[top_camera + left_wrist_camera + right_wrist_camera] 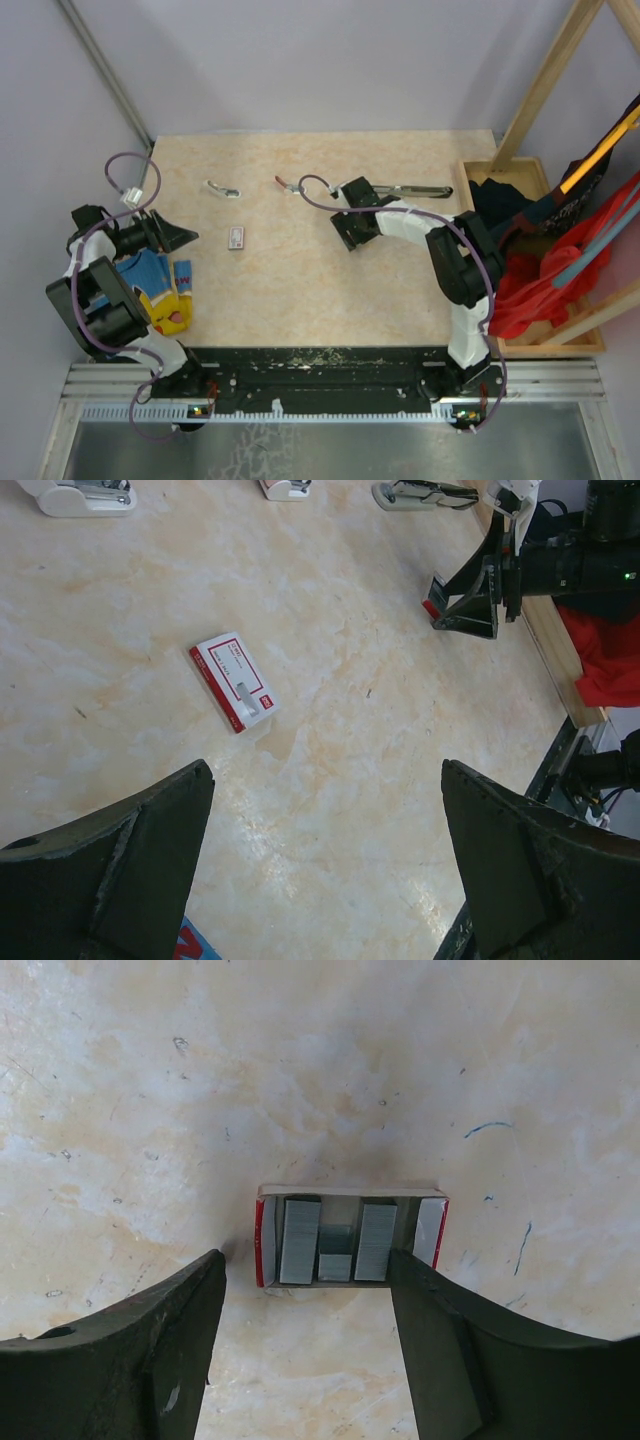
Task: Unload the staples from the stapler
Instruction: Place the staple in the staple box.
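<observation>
Staples [300,1240] lie as short grey strips in a small red-edged box [260,1242] on the table [300,1080]. The box sits between the spread fingers of my right gripper [308,1262], which pinches nothing. The stapler [410,188] lies beyond it, to the right. My left gripper [327,772] is spread wide, well apart at the near left.

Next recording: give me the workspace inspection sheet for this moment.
Surface: beige marbled table, lightly marked.
Job's things: stapler near the far edge, not held; staples in a small red-sided tray.
Clutter: small white-and-red box; silvery clip; white-grey item; coloured cloth.
Tools: left tool open, empty; right tool open, straddling the tray.
Cables: purple cable looped along each arm.
Surroundings: wooden crate with red fabric, right side.
</observation>
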Robot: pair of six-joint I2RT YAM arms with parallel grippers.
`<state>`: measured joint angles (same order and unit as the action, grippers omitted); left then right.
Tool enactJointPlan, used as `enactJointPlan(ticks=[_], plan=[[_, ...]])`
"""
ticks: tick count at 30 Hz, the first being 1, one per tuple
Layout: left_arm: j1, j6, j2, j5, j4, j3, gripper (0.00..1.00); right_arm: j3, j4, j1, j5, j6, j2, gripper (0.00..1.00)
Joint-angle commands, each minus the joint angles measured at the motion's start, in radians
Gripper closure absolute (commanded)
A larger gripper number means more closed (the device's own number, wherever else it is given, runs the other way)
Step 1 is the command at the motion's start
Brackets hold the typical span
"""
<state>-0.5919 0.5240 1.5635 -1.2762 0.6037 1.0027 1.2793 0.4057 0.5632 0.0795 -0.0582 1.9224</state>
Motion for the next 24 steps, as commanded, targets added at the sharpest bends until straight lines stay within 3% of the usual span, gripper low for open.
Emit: enactJointPlan(ticks=[1, 16, 24], plan=[[-0.014, 0.026, 0.004, -0.029, 0.014, 0.024, 0.00, 0.040, -0.027, 0.015, 0.026, 0.004, 0.025, 0.35], [-0.021, 0.032, -0.001, -0.038, 0.023, 0.025, 0.00, 0.034, -0.040, 0.020, 0.052, -0.008, 0.020, 0.51], [-0.021, 0.032, 0.001, -0.041, 0.023, 0.025, 0.00, 0.034, -0.039, 0.021, 0.054, -0.009, 0.020, 0.54]])
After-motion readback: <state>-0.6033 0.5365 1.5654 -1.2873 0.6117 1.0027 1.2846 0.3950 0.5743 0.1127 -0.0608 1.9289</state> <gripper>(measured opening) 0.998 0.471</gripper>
